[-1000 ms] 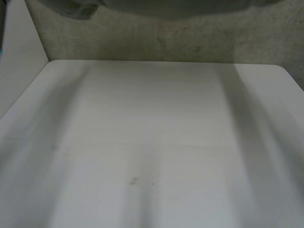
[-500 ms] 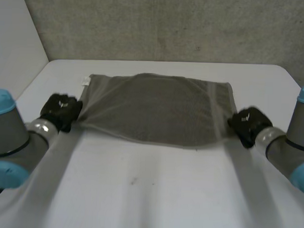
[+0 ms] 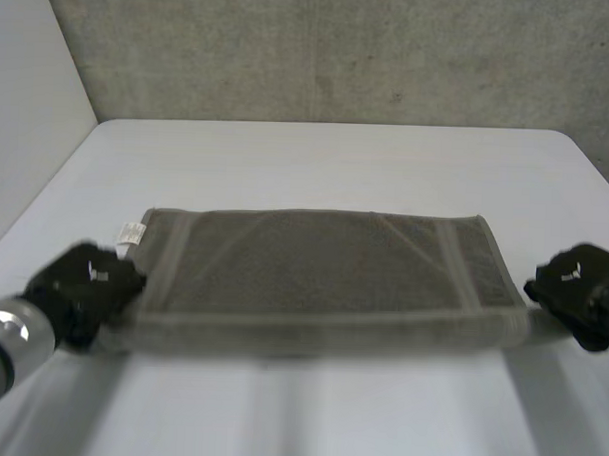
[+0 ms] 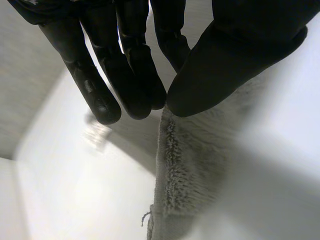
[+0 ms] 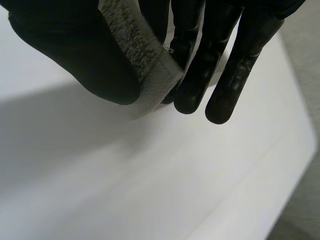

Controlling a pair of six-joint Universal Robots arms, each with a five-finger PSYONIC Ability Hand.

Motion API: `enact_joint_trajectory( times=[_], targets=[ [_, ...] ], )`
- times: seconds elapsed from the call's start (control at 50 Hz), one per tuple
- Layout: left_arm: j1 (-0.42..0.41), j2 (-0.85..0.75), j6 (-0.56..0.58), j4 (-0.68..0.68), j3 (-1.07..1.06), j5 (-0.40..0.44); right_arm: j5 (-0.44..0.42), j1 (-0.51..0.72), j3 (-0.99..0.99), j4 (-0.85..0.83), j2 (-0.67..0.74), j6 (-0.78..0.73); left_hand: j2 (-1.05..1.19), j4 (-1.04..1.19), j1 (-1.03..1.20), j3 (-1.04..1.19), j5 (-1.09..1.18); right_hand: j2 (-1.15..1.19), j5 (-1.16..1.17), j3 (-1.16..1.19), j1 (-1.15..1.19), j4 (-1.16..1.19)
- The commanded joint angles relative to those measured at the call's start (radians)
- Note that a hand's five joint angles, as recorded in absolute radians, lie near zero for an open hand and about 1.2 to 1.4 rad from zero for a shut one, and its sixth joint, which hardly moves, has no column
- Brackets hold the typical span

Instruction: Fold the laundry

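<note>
A grey towel (image 3: 323,274) is stretched flat across the white table (image 3: 327,159) in the head view, with a small white label at its far left corner. My left hand (image 3: 82,285) pinches the towel's near left corner; the left wrist view has the thumb (image 4: 235,55) pressed against the fingers (image 4: 135,75) on the terry cloth (image 4: 190,170). My right hand (image 3: 580,288) pinches the near right corner. In the right wrist view the hemmed edge (image 5: 147,60) sits between thumb (image 5: 75,55) and fingers (image 5: 200,70).
A rough grey wall (image 3: 331,49) runs behind the table's far edge. A pale panel (image 3: 28,128) stands along the left side. Bare table lies beyond the towel and in front of it.
One second ago the towel hung high above a bare table. Both hands have since brought it down and toward the near edge, where it now lies stretched out between them.
</note>
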Motion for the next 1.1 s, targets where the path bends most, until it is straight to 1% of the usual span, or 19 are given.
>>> enact_joint_trajectory(
  times=[0.02, 0.1, 0.14, 0.2, 0.3, 0.42, 0.62, 0.64, 0.66, 0.68, 0.7, 0.72, 0.74, 0.8, 0.92, 0.96, 1.02, 1.06, 1.1],
  targets=[
    [-0.050, -0.259, -0.051, 0.256, 0.228, -0.008, 0.061, 0.129, -0.117, -0.302, 0.213, 0.180, 0.179, 0.178, 0.202, 0.180, 0.184, 0.213, 0.231, 0.208, 0.430, 0.203],
    [-0.080, -0.402, -0.054, 0.299, 0.347, -0.009, 0.141, 0.207, -0.198, -0.390, 0.326, 0.239, 0.179, 0.178, 0.202, 0.180, 0.184, 0.213, 0.231, 0.208, 0.430, 0.203],
    [-0.087, -0.536, -0.055, 0.340, 0.470, -0.018, 0.224, 0.234, -0.285, -0.454, 0.436, 0.240, 0.179, 0.178, 0.202, 0.180, 0.184, 0.213, 0.231, 0.208, 0.430, 0.203],
    [-0.091, -0.598, -0.057, 0.367, 0.528, -0.025, 0.262, 0.243, -0.372, -0.524, 0.537, 0.248, 0.179, 0.178, 0.202, 0.180, 0.184, 0.213, 0.231, 0.208, 0.430, 0.203],
    [-0.115, -0.780, -0.057, 0.458, 0.730, -0.041, 0.261, 0.262, -0.473, -0.655, 0.651, 0.248, 0.179, 0.178, 0.202, 0.180, 0.184, 0.213, 0.231, 0.208, 0.430, 0.203],
    [-0.126, -0.882, -0.066, 0.479, 0.860, -0.048, 0.282, 0.274, -0.604, -0.795, 0.767, 0.225, 0.179, 0.178, 0.202, 0.180, 0.184, 0.213, 0.231, 0.208, 0.430, 0.203],
    [-0.133, -1.017, -0.071, 0.482, 1.028, -0.046, 0.324, 0.276, -0.721, -0.796, 0.876, 0.167, 0.179, 0.178, 0.202, 0.180, 0.184, 0.213, 0.231, 0.208, 0.430, 0.203],
    [-0.134, -1.017, -0.071, 0.482, 1.028, -0.046, 0.334, 0.276, -0.727, -0.796, 0.878, 0.157, 0.179, 0.178, 0.202, 0.180, 0.184, -0.010, 0.008, -0.015, 0.207, -0.020],
    [-0.135, -1.023, -0.068, 0.483, 1.029, -0.043, 0.334, 0.276, -0.727, -0.796, 0.878, 0.157, 0.179, 0.178, 0.202, 0.180, 0.184, -0.012, 0.006, -0.017, 0.205, -0.022],
    [-0.138, -1.028, -0.065, 0.488, 1.028, -0.043, 0.350, 0.277, -0.728, -0.799, 0.878, 0.151, -0.135, -0.135, -0.111, -0.133, -0.129, -0.506, -0.489, -0.511, -0.289, -0.516],
    [-0.138, -1.028, -0.065, 0.488, 1.028, -0.043, 0.350, 0.277, -0.728, -0.799, 0.878, 0.151, -0.138, -0.138, -0.115, -0.137, -0.132, -0.511, -0.493, -0.516, -0.294, -0.521],
    [-0.144, -1.028, -0.060, 0.492, 1.023, -0.051, 0.368, 0.280, -0.733, -0.802, 0.877, 0.154, -0.696, -0.696, -0.673, -0.695, -0.691, -1.009, -0.991, -1.014, -0.792, -1.019],
    [-0.153, -1.026, -0.059, 0.495, 1.019, -0.061, 0.388, 0.286, -0.731, -0.804, 0.867, 0.163, -1.043, -1.044, -1.020, -1.042, -1.038, -1.009, -0.991, -1.014, -0.792, -1.019],
    [-0.163, -1.019, -0.059, 0.492, 1.014, -0.071, 0.425, 0.289, -0.719, -0.804, 0.814, 0.180, -1.042, -1.043, -1.019, -1.041, -1.037, -1.009, -0.991, -1.014, -0.792, -1.019],
    [-0.167, -0.882, -0.079, 0.483, 0.914, -0.121, 0.422, 0.277, -0.636, -0.799, 0.668, 0.281, -1.043, -1.044, -1.020, -1.042, -1.038, -1.009, -0.991, -1.014, -0.792, -1.019],
    [-0.163, -0.830, -0.089, 0.483, 0.870, -0.129, 0.371, 0.276, -0.571, -0.790, 0.561, 0.382, -1.043, -1.044, -1.020, -1.042, -1.038, -1.009, -0.991, -1.014, -0.792, -1.019],
    [-0.158, -0.703, -0.126, 0.483, 0.775, -0.135, 0.334, 0.274, -0.535, -0.784, 0.507, 0.423, -1.043, -1.044, -1.020, -1.042, -1.038, -1.009, -0.991, -1.014, -0.792, -1.019],
    [-0.155, -0.567, -0.189, 0.488, 0.674, -0.133, 0.261, 0.277, -0.460, -0.723, 0.414, 0.488, -1.043, -1.044, -1.020, -1.042, -1.038, -1.009, -0.991, -1.014, -0.792, -1.019],
    [-0.155, -0.499, -0.233, 0.489, 0.625, -0.132, 0.239, 0.277, -0.434, -0.672, 0.374, 0.511, -1.043, -1.044, -1.020, -1.042, -1.038, -1.009, -0.991, -1.014, -0.792, -1.019]
  ],
)
